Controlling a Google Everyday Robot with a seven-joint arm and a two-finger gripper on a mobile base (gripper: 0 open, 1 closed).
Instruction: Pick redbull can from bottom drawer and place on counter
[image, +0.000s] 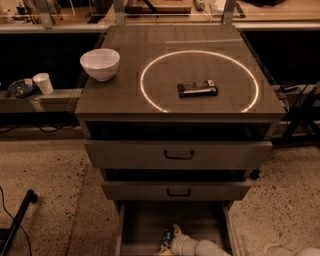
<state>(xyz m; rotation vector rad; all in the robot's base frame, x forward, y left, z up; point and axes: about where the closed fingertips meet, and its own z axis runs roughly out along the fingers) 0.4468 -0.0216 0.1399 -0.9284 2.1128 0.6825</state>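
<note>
The bottom drawer (145, 220) is pulled open below the two upper drawers with dark handles. The redbull can (166, 239), blue and silver, lies near the drawer's front edge at the bottom of the view. My gripper (175, 235) reaches into the drawer from the lower right on a pale arm and is right beside the can, touching or nearly touching it. The counter (120, 95) is the dark cabinet top, marked with a bright ring (150, 62).
A flat dark wrapped bar (197, 89) lies inside the ring. A white bowl (100, 63) stands at the counter's left. A white cup (43, 83) sits on a low shelf at left. A dark pole (17, 220) leans at the lower left floor.
</note>
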